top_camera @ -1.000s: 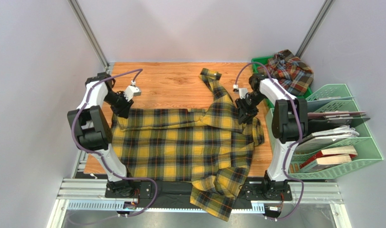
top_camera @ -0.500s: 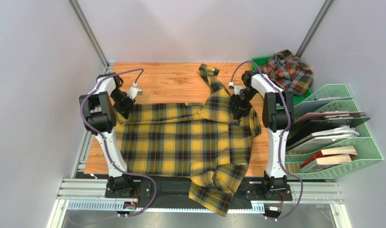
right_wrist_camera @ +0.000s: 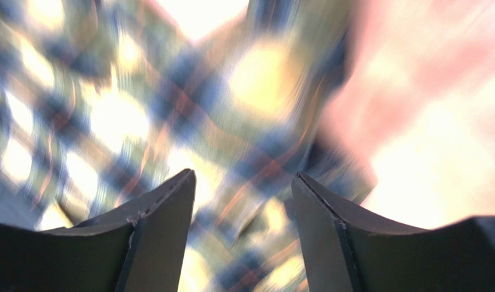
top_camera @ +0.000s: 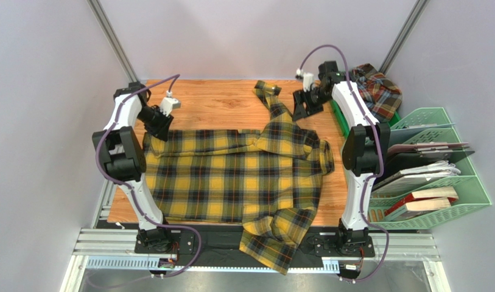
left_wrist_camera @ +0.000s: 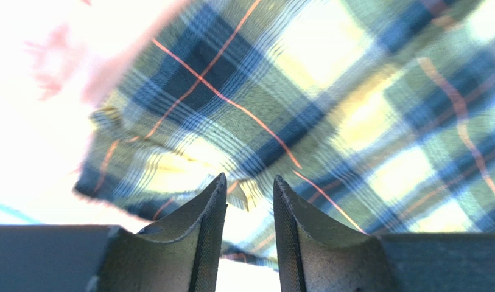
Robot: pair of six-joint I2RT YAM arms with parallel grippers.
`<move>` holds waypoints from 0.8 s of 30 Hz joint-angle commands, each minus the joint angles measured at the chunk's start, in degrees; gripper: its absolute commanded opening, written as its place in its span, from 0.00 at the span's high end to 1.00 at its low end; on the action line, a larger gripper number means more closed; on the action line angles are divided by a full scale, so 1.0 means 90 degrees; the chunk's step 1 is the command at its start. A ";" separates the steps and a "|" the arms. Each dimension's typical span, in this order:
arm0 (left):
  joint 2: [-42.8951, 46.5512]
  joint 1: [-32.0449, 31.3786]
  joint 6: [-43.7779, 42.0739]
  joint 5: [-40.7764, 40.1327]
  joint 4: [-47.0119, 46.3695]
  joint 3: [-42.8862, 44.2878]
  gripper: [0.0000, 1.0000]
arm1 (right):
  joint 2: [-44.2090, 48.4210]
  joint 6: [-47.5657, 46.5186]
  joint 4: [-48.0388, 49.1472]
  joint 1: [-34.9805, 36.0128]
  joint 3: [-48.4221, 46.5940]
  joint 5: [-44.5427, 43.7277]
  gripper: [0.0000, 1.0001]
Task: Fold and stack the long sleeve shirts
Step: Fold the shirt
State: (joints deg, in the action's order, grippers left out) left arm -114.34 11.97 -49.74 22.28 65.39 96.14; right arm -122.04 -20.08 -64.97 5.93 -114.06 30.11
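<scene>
The yellow and black check shirt (top_camera: 237, 176) lies spread on the wooden table. One sleeve points to the back and the other sleeve (top_camera: 274, 243) hangs over the near edge. My left gripper (top_camera: 160, 126) is at the shirt's far left corner. In the left wrist view the gripper (left_wrist_camera: 249, 179) has its jaws a little apart, with the plaid (left_wrist_camera: 353, 109) just beyond the tips. My right gripper (top_camera: 303, 109) is raised beside the back sleeve. In the right wrist view the gripper (right_wrist_camera: 243, 173) is open and empty over the blurred plaid (right_wrist_camera: 109, 115). The rust-red shirt (top_camera: 377, 94) lies crumpled at the back right.
The rust-red shirt rests in a green tray (top_camera: 393, 118) at the table's back right corner. A mint file rack (top_camera: 469, 194) with books and folders stands along the right edge. Grey walls close in the left, right and back.
Both grippers moved toward the back, dragging the shirt away from the near edge. The right gripper let go of the shirt's right shoulder and rose toward the back sleeve.
</scene>
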 commanded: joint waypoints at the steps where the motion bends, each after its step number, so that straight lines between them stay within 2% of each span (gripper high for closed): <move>1: 0.0644 -0.0031 -0.0011 0.0727 0.0420 0.0460 0.58 | -0.1330 0.0823 0.0969 -0.0005 -0.1581 0.0365 0.34; 2: 0.0673 -0.0031 0.0018 0.0785 0.0498 0.0615 0.57 | -0.1632 0.0960 0.0988 -0.0005 -0.2329 0.0385 0.33; 3: 0.0722 -0.0031 0.0047 0.0795 0.0576 0.0665 0.52 | -0.1858 0.1241 0.1104 -0.0005 -0.2607 0.0395 0.32; 5: 0.0761 -0.0041 0.0087 0.0796 0.0654 0.0763 0.52 | -0.2270 0.1439 0.1397 0.0034 -0.2892 0.0395 0.31; 9: 0.0868 -0.0041 -0.0030 0.0484 0.0860 0.0666 0.52 | -0.2261 0.2015 0.2897 0.0054 -0.2242 0.0346 0.22; 12: 0.0947 -0.0041 -0.0157 0.0239 0.0841 0.0451 0.52 | -0.2377 0.2182 0.3467 0.0044 -0.2082 0.0239 0.21; 17: 0.0908 -0.0041 -0.0080 0.0122 0.0850 0.0460 0.52 | -0.3089 0.2708 0.3342 0.0054 -0.2863 0.0327 0.25; 20: 0.0850 -0.0050 -0.0050 0.0102 0.0889 0.0519 0.52 | -0.3032 0.2836 0.3673 0.0083 -0.2503 0.0540 0.23; 24: 0.0859 -0.0041 -0.0070 0.0063 0.0938 0.0578 0.52 | -0.3169 0.2739 0.3120 0.0209 -0.2629 0.0678 0.25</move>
State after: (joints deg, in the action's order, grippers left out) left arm -108.44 11.70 -49.80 22.83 72.44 100.09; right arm -149.58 3.22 -36.21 6.37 -135.90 33.52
